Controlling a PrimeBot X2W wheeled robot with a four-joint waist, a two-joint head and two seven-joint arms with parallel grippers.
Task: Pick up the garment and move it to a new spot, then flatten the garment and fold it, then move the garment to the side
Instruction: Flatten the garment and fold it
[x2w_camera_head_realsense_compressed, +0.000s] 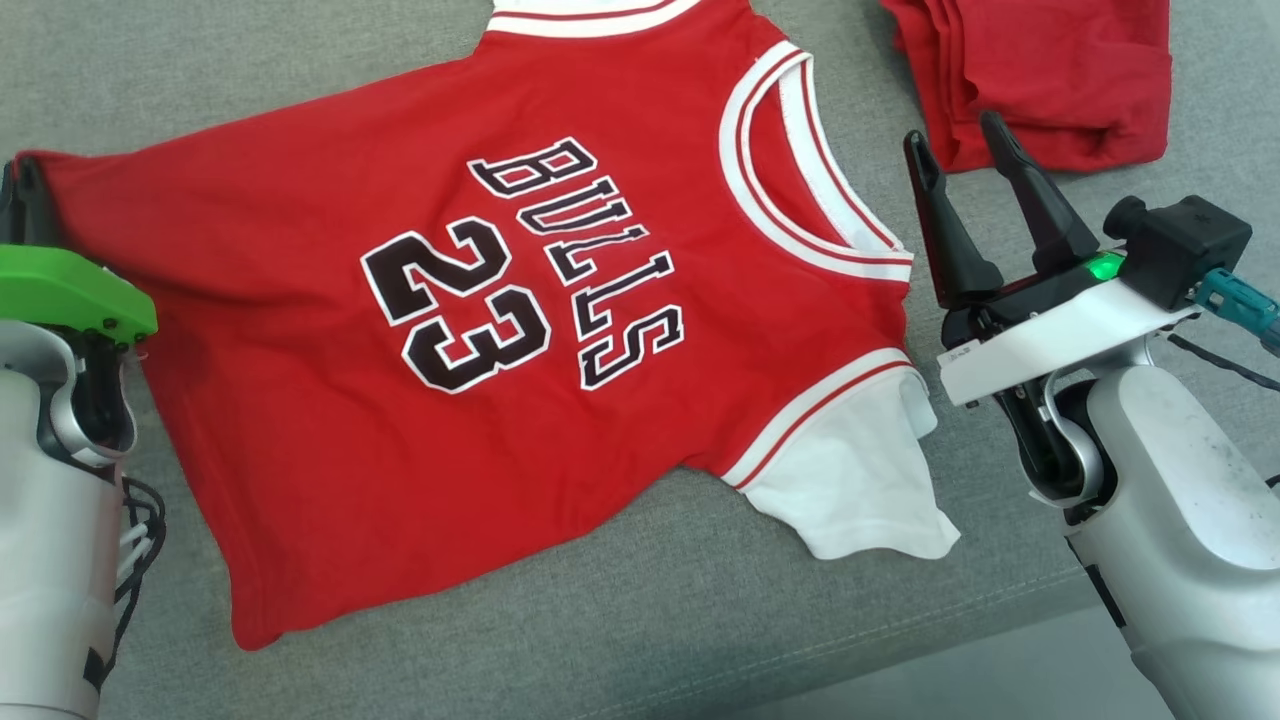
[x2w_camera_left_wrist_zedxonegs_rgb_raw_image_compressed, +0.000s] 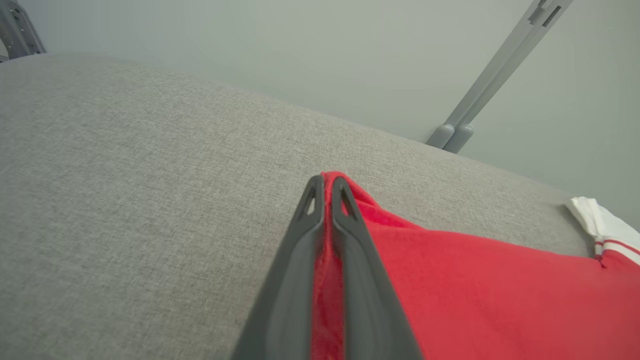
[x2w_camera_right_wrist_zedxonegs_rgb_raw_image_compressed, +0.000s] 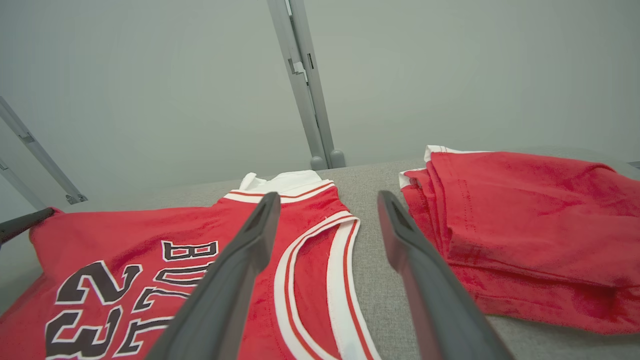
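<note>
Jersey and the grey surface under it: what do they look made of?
Jersey: soft knit fabric by the look, matte, with a fine knit texture and soft creases. Grey surface: woven upholstery-type cloth, matte, with a heathered weave clear in the left wrist view. It is probably padded, given its rounded edge, but that is a guess.

I see red jersey (x2w_camera_head_realsense_compressed: 300, 450), black "BULLS 23" outlined white, white-red trim at neck and armholes, white sleeves. Spread face-up, mostly flat on grey cushion (x2w_camera_head_realsense_compressed: 600, 620). Neck at right, hem at left. Far hem corner pinched in left pincer (x2w_camera_left_wrist_zedxonegs_rgb_raw_image_compressed: 325, 187).
</note>
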